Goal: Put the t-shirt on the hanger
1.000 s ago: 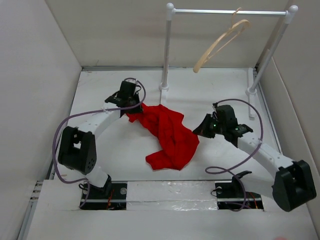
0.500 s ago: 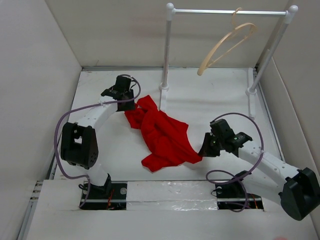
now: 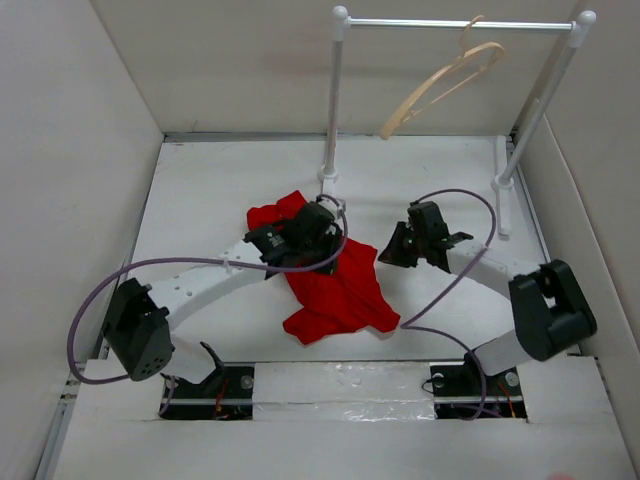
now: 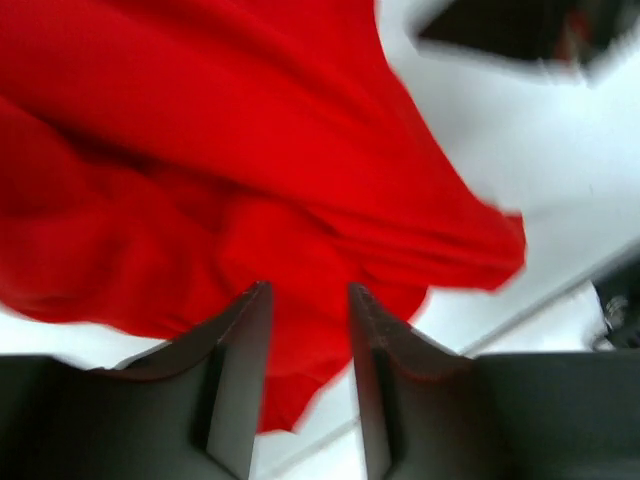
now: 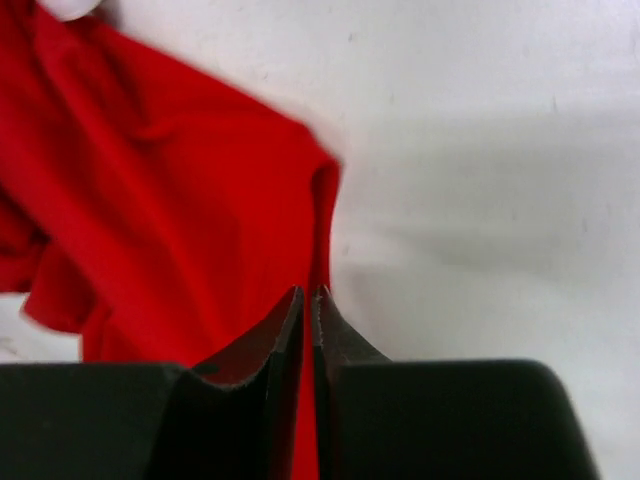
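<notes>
Left gripper [image 4: 308,300]: fingers parted with a clear gap, red cloth showing through it. It has swung in from the cloth's upper-left edge and is now over the cloth's upper middle.
Right gripper [image 5: 308,295]: fingers pressed nearly together, empty, just beside the cloth's right edge. It has moved farther from the bases.
T-shirt [image 3: 335,285]: crumpled on the table between both arms, bunched no tighter than before.
Hanger [image 3: 430,80]: hooked on the white rail [image 3: 455,22], tilted, swung slightly.

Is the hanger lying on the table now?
No, the hanger hangs by its hook from the white rail.
</notes>
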